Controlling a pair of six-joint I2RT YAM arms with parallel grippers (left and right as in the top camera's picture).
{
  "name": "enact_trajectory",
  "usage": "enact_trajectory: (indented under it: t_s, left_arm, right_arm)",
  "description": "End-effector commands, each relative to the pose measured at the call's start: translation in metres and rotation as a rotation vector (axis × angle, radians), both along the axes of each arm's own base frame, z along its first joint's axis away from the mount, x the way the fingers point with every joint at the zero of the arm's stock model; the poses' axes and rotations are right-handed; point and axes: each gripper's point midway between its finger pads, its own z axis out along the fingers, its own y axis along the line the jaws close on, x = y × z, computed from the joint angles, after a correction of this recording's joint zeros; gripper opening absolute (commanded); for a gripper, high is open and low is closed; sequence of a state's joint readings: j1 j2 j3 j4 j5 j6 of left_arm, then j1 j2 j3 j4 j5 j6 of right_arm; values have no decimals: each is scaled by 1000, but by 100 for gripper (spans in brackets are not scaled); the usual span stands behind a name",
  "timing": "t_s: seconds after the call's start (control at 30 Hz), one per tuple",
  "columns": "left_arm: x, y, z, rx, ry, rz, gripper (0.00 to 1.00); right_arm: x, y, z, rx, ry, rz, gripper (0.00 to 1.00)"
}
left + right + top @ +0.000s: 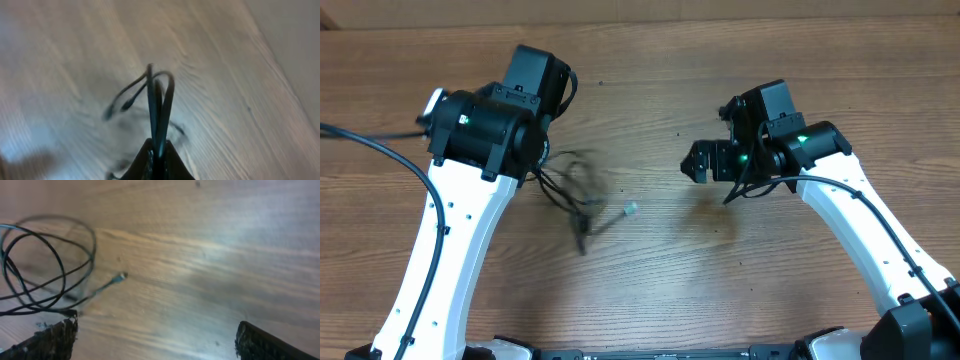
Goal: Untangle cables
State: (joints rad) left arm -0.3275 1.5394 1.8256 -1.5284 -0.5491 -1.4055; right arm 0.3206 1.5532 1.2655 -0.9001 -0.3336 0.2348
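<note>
We see thin black cables in blurred, tangled loose loops; one silver-tipped plug trails out rightward.

White arms, black joints

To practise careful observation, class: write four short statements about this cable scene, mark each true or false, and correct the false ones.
1. The left gripper is shut on the cables. True.
2. The right gripper is clamped on a cable. False: its fingers are wide apart with nothing between them, and it is clear of the cables.
3. A silver-tipped plug shows between the two grippers. True.
4. The table is white plastic. False: it is brown with a wood grain.
</note>
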Motion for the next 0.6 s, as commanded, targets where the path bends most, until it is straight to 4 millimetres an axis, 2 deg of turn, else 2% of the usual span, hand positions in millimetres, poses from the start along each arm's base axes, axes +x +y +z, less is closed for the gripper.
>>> enact_trajectory:
  t_s: [0.0, 0.17, 0.3, 0.57]
  left_arm:
    - [14, -17, 3, 49, 64, -300, 4]
    - [42, -67, 10, 40, 23, -755, 4]
    - [49, -108, 20, -2, -52, -1055, 4]
    - [52, -147, 39, -90, -186, -1256, 4]
  right_arm:
    - [4, 15, 12, 92, -42, 61, 100]
    - [7, 39, 32, 221, -116, 173, 100]
    - [10, 45, 40, 258, -149, 200, 100]
    - [4, 53, 46, 259, -264, 388, 100]
